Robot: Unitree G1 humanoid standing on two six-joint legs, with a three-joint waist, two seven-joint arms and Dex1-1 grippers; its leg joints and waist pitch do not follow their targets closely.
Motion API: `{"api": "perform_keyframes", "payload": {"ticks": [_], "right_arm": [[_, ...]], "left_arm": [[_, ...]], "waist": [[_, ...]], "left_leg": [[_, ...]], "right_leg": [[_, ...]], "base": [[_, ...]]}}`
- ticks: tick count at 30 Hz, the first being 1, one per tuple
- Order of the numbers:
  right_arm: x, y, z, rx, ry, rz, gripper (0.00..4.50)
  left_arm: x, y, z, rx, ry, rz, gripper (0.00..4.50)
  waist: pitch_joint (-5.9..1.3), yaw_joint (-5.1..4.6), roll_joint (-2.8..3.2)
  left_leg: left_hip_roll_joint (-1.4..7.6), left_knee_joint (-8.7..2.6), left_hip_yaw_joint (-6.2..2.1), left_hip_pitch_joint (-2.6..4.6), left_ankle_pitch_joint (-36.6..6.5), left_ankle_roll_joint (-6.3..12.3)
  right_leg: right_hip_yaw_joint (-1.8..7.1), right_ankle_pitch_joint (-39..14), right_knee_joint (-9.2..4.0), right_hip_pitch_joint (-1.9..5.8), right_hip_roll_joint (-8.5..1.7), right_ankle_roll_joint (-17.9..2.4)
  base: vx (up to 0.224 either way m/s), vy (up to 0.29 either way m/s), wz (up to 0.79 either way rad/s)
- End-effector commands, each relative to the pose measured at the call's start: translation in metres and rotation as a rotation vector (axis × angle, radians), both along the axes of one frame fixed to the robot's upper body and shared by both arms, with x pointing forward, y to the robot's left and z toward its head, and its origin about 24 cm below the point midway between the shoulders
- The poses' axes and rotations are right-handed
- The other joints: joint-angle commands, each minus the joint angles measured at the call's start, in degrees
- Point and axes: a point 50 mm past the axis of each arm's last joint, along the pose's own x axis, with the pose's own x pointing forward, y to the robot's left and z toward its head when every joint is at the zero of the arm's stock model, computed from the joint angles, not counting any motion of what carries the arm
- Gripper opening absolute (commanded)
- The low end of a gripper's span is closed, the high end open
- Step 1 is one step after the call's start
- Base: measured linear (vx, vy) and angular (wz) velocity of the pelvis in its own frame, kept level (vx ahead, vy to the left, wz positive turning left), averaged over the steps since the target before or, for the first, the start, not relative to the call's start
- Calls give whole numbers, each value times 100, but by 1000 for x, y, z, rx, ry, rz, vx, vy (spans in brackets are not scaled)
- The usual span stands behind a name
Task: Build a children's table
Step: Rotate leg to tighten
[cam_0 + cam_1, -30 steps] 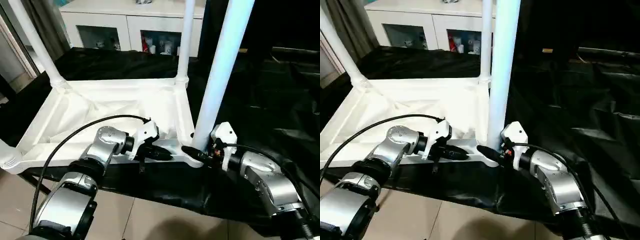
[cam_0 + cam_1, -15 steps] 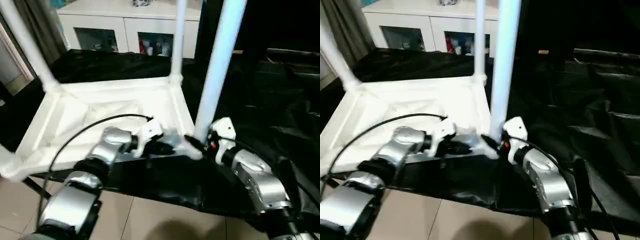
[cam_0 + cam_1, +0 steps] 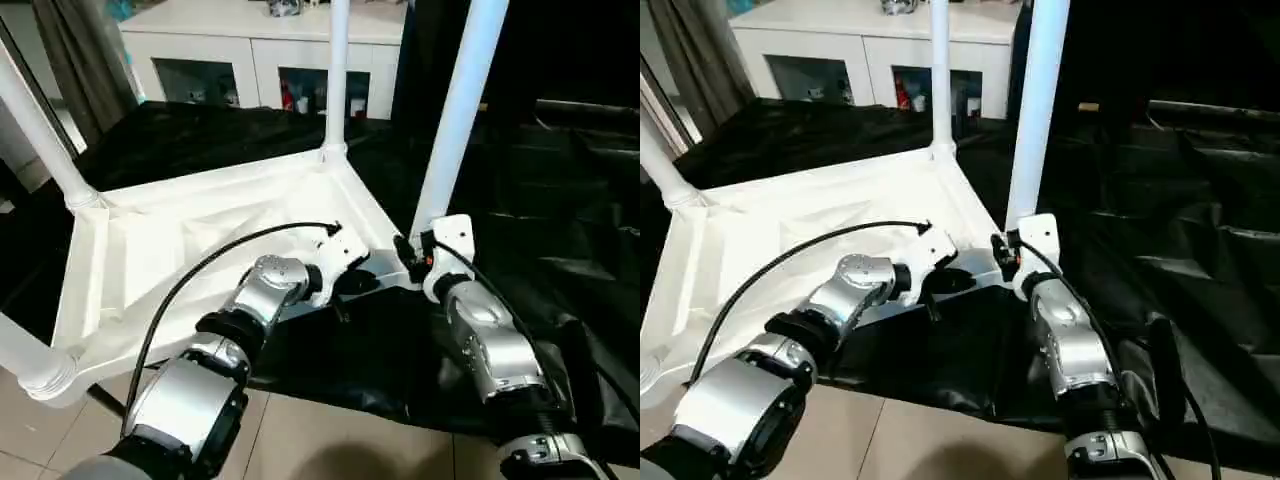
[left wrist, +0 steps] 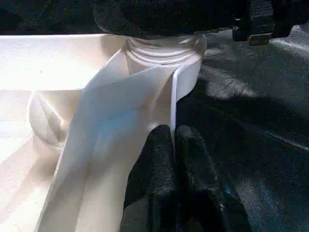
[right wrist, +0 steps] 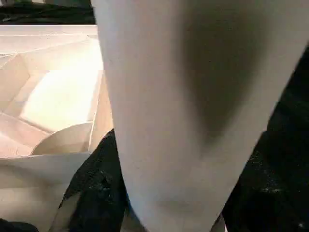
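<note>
White table (image 3: 190, 240) upside down at frame centre-left on black sheet (image 3: 560, 230), legs pointing up, left gripper (image 3: 352, 283) pinched shut on its near rim, right gripper (image 3: 408, 252) clasping the near-right leg (image 3: 455, 115) at its base

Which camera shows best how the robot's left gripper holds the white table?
The left wrist view: its black fingers are pinched shut on the table top's thin rim. The head views show the left gripper from above, at the near edge, its grip indistinct.
</note>
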Motion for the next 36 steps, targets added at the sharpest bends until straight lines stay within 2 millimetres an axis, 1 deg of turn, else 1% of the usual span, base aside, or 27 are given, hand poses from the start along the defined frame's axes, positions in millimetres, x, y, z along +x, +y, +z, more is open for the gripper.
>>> {"api": "perform_keyframes", "payload": {"ticks": [1, 2, 5, 6, 7, 8, 9, 10, 12, 13, 14, 16, 17, 19, 21, 22, 23, 24, 26, 28, 29, 34, 36], "right_arm": [[-11, 40, -15, 69, 80, 166, 238], [-12, 39, -12, 85, 70, 215, 276], [-15, 36, -7, 91, 59, 304, 278], [-19, 33, -6, 70, 59, 379, 278], [-25, 29, -6, 49, 64, 458, 278], [-27, 27, -5, 43, 67, 483, 278], [-30, 24, -5, 33, 73, 526, 278], [-38, 16, -3, 21, 89, 612, 278], [-41, 14, -2, 21, 94, 631, 278], [-43, 10, -1, 13, 97, 648, 278], [-44, 3, -1, -14, 102, 669, 278], [-46, -1, -2, -26, 109, 688, 278], [-50, -6, -3, -24, 134, 732, 278], [-53, -7, -3, -15, 145, 750, 278], [-55, -8, -2, -11, 158, 770, 278], [-57, -9, -2, -11, 166, 784, 262], [-60, -10, -3, -5, 180, 800, 262], [-61, -10, -4, 2, 186, 807, 253], [-62, -10, -4, 14, 192, 812, 236], [-61, -10, -5, 20, 195, 817, 225], [-61, -10, -5, 25, 199, 825, 220], [-62, -9, -6, 26, 207, 838, 212], [-63, -10, -7, 23, 212, 827, 212]], "left_arm": [[1, -11, 0, 4, -15, 52, 0], [0, -10, 1, -4, -12, 28, 0], [-1, -5, 1, -17, -1, -10, 0], [-2, -1, 0, -23, 7, -44, 0], [-5, 4, -1, -39, 22, -87, 0], [-6, 6, -1, -44, 28, -102, 0], [-7, 9, -1, -52, 38, -126, 0], [-11, 17, -1, -81, 63, -190, 0], [-12, 19, -1, -92, 70, -209, 0], [-14, 24, -2, -97, 84, -232, 0], [-16, 32, -3, -94, 111, -261, 0], [-17, 38, -4, -91, 127, -277, 0], [-19, 48, -5, -91, 148, -299, 0], [-20, 52, -5, -86, 156, -304, 0], [-21, 56, -6, -80, 164, -310, 0], [-21, 58, -6, -79, 167, -312, 0], [-21, 61, -6, -77, 170, -314, 0], [-21, 63, -6, -77, 172, -315, 0], [-22, 65, -6, -79, 175, -316, 0], [-22, 65, -6, -80, 178, -320, 0], [-23, 66, -6, -83, 183, -326, 0], [-24, 65, -6, -85, 189, -336, 0], [-24, 64, -6, -78, 187, -333, 0]], "waist": [[-231, -17, -69], [-232, -19, -73], [-233, -17, -88], [-240, -14, -94], [-239, -7, -114], [-241, 7, -112], [-229, 21, -120], [-226, 28, -123], [-232, 33, -128], [-235, 25, -118], [-243, 20, -130], [-237, 24, -122], [-226, 33, -105], [-235, 45, -108], [-238, 52, -92], [-233, 60, -99], [-236, 66, -102], [-237, 72, -108], [-240, 78, -104], [-236, 79, -110], [-236, 78, -124], [-237, 79, -117], [-236, 77, -125]], "left_leg": [[171, -414, -107, 11, -1664, 284], [169, -413, -105, 11, -1665, 285], [171, -410, -108, -16, -1649, 378], [174, -404, -106, -18, -1610, 389], [176, -400, -103, -24, -1541, 429], [173, -396, -107, -32, -1486, 459], [181, -394, -94, -39, -1433, 524], [187, -398, -102, -50, -1394, 558], [195, -389, -95, -47, -1349, 597], [192, -389, -94, -54, -1315, 580], [194, -384, -94, -57, -1276, 557], [198, -388, -97, -59, -1261, 547], [214, -391, -85, -41, -1336, 553], [220, -390, -80, -42, -1333, 556], [231, -392, -80, -45, -1288, 538], [232, -394, -78, -35, -1301, 522], [234, -391, -77, -34, -1298, 520], [238, -391, -75, -40, -1276, 530], [230, -384, -70, -36, -1281, 516], [226, -385, -70, -44, -1271, 504], [227, -385, -70, -41, -1274, 499], [227, -385, -72, -41, -1208, 499], [221, -381, -69, -41, -1198, 503]], "right_leg": [[192, -2148, -512, 184, -280, -980], [192, -2120, -511, 184, -275, -986], [189, -2025, -497, 225, -287, -1004], [193, -2002, -491, 224, -291, -1011], [192, -1946, -488, 233, -287, -1024], [191, -1895, -479, 251, -289, -1030], [201, -1849, -483, 245, -299, -1052], [198, -1893, -479, 260, -310, -1060], [203, -1913, -471, 256, -310, -1074], [197, -1944, -471, 248, -307, -1086], [196, -1955, -465, 251, -306, -1095], [190, -1961, -459, 252, -304, -1128], [197, -1965, -467, 231, -295, -1173], [194, -1871, -443, 236, -286, -1203], [197, -1754, -430, 234, -291, -1243], [197, -1721, -429, 233, -288, -1263], [201, -1671, -420, 238, -290, -1270], [202, -1608, -410, 238, -297, -1295], [201, -1619, -409, 237, -301, -1307], [201, -1668, -413, 239, -305, -1289], [201, -1722, -417, 239, -306, -1273], [202, -1708, -412, 237, -302, -1253], [202, -1694, -413, 237, -298, -1249]], "base": [[0, 0, 0], [0, 0, 0], [0, 0, 0], [0, 0, 0], [0, 0, 0], [0, 0, 0], [0, 0, 0], [0, 0, 0], [0, 0, 0], [0, 0, 0], [0, 0, 0], [0, 0, 0], [0, 0, 0], [0, 0, 0], [0, 0, 0], [0, 0, 0], [0, 0, 0], [0, 0, 0], [0, 0, 0], [0, 0, 0], [0, 0, 0], [0, 0, 0], [0, 0, 0]]}}
